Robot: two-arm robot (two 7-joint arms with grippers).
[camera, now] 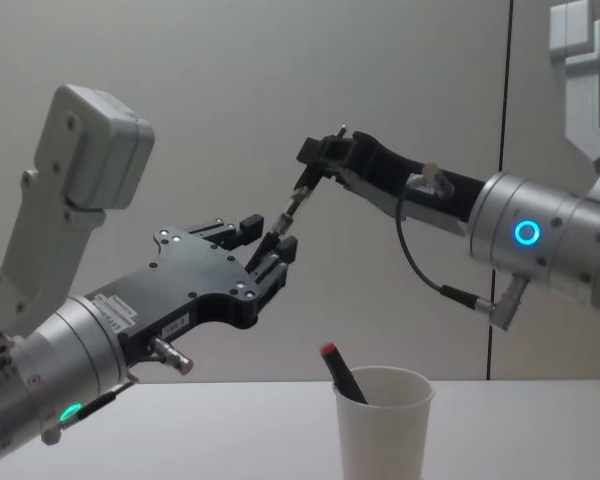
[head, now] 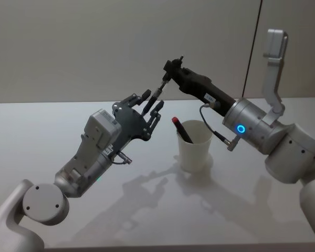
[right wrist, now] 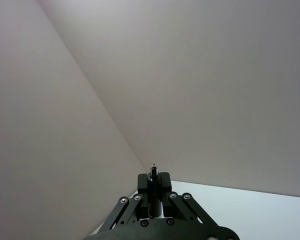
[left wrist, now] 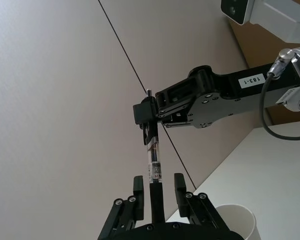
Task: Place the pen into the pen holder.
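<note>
Pen [left wrist: 154,165] held in mid-air above the table [head: 52,131], slim, with a clear barrel, a printed label band, a dark lower section and a small metal tip at the upper end. Its upper end is pinched in the right claw [left wrist: 149,114], whose fingers are closed tight on it. Its lower end runs down between the fingers of the left claw [left wrist: 157,187], which stand apart on either side of the barrel without visibly touching it.

The pen holder [head: 194,144], a plain white paper cup with a rolled rim, stands on the table below and to the right of the two claws. A second pen with a red cap [head: 181,129] leans inside it, its top sticking out over the rim.

The left wrist view gives the clearest look at the pen's barrel and label, and shows the gap on both sides between it and the left claw's fingers [left wrist: 179,186]. The chest view shows from the side how high the pen [camera: 285,218] hangs above the cup [camera: 382,425], between the left claw [camera: 270,245] and the right claw [camera: 315,160]. The right wrist view shows only the pen's tip [right wrist: 153,167] poking out past the closed fingertips, with the wall behind.
</note>
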